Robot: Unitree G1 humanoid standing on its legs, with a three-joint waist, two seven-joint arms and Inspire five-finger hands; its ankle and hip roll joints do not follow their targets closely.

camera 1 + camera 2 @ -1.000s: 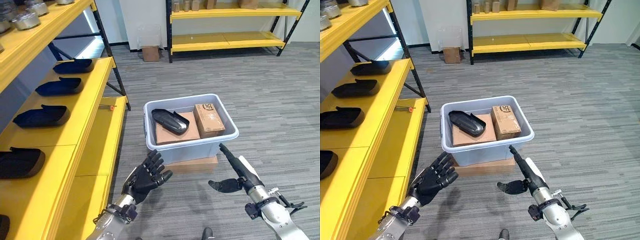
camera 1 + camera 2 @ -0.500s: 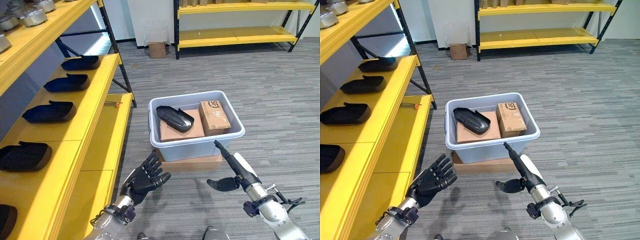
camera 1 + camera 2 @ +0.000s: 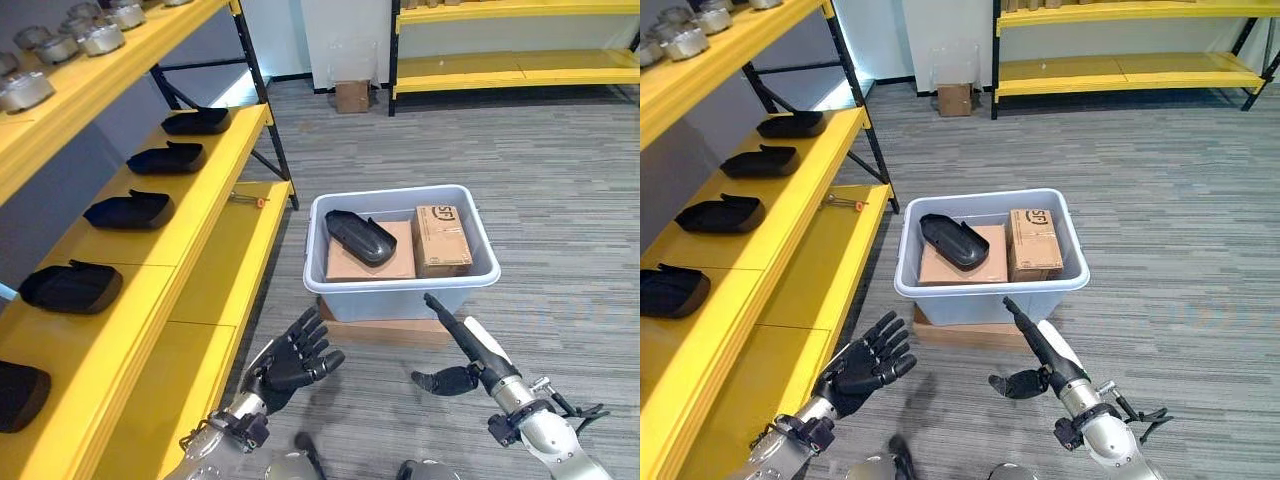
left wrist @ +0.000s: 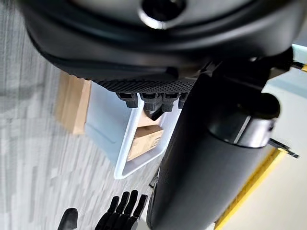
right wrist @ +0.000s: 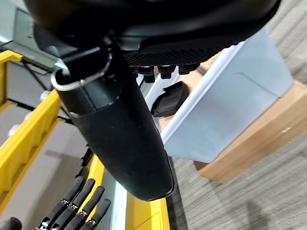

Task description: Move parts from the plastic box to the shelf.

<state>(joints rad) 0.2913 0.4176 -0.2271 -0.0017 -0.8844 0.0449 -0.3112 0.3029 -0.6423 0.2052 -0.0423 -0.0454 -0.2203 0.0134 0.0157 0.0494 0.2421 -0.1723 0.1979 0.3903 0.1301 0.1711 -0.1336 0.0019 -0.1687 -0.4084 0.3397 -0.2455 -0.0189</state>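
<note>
Black moulded part [image 3: 362, 237] lying atop a flat cardboard box [image 3: 371, 264] inside the plastic box [image 3: 400, 291], beside a small upright carton [image 3: 442, 239]. Probably rigid, light, smooth-skinned; best taken across its narrow middle. Left hand [image 3: 293, 359] and right hand [image 3: 468, 352] both empty, fingers extended, short of the near rim. Yellow shelf [image 3: 185, 215] with matching parts plain from the head; wrist views mostly filled by my own hands close up, the bin only partly visible.

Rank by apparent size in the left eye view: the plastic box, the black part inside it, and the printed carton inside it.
1. Plastic box, clearly largest.
2. Black part and printed carton look about alike; too close to rank.
</note>
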